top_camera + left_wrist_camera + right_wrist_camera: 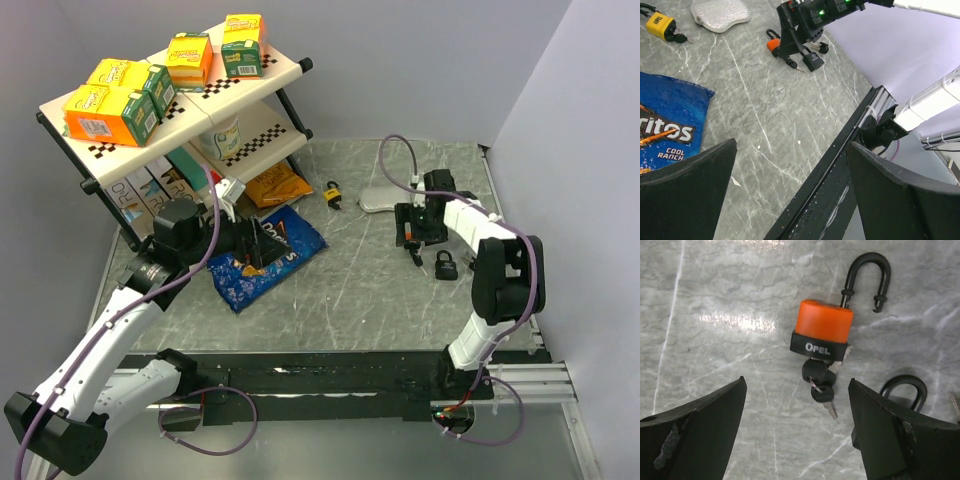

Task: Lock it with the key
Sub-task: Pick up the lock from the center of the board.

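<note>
Hovering over the grey marbled tabletop [715, 300] with the right gripper [797, 385], spread wide and clasping nothing. Straight below, framed by its two dark fingers [700, 430]: the key [819, 382], a tiny bunch of black heads and thin metal blades on a small ring, plugged into the underside of an orange padlock with a black band marked OPEL [822, 322]. Lies flat on the table, black U-shackle [867, 275] swung free at one end. Crowding the key's other side, half hidden behind one finger: a black padlock [905, 387], near the bunch, touching or apart impossible to tell.

Farther off, from the overhead view: a yellow padlock [333, 194] with keys at its base, well apart from the orange one; a silvery glittered pouch [378, 198] near the right gripper, on the side away from the arm bases; a blue Doritos Cool Ranch chip bag [265, 260]; an orange snack packet [272, 185] at the foot of a two-tier black-framed rack with cream shelves [290, 70], loaded with orange and green cartons [110, 115]. Over the chip bag's edge: the left gripper [792, 147], likewise opened wide and empty, well apart from the key and from all three padlocks.
</note>
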### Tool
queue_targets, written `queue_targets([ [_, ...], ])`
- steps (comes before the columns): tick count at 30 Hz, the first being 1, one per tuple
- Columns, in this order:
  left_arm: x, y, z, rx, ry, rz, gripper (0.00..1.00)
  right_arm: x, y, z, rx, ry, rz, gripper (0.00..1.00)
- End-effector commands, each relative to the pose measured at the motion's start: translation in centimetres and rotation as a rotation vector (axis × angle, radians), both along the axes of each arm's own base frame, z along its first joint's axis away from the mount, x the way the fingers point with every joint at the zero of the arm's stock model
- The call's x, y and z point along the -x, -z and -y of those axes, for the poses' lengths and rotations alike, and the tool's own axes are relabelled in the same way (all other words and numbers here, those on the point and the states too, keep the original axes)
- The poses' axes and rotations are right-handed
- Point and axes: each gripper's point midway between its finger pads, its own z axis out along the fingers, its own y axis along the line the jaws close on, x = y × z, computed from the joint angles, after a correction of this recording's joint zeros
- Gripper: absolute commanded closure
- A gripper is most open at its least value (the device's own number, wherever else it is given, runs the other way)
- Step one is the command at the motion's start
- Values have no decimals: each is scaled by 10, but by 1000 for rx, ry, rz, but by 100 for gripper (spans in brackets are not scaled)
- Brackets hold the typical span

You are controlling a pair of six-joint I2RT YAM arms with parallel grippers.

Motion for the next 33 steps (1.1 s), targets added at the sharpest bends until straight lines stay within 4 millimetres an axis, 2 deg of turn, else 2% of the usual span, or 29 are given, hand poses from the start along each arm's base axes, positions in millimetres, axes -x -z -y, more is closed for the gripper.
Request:
queue_targets([
  [1, -3, -12, -1, 27, -18, 34, 4, -27, 0, 2, 34, 57, 46, 10],
  [3, -3, -12, -1, 27, -16, 32, 4, -28, 11, 4, 42, 65, 17, 10],
  [12, -2, -9, 0, 27, -6, 35, 4, -34, 34, 2, 54, 58, -14, 14],
  [22, -4, -4, -1, 19, -16, 37, 4, -40, 38, 0, 75, 40, -11, 25],
  [25, -5, -4, -2, 13, -21, 36, 3, -41, 38, -1, 72, 31, -18, 36],
  [30, -3, -3, -3, -2, -16, 36, 3, -41, 37, -5, 56, 19, -30, 49],
  [33, -2, -2, -5, -12, -20, 37, 3, -41, 27, -7, 46, -13, -13, 63],
])
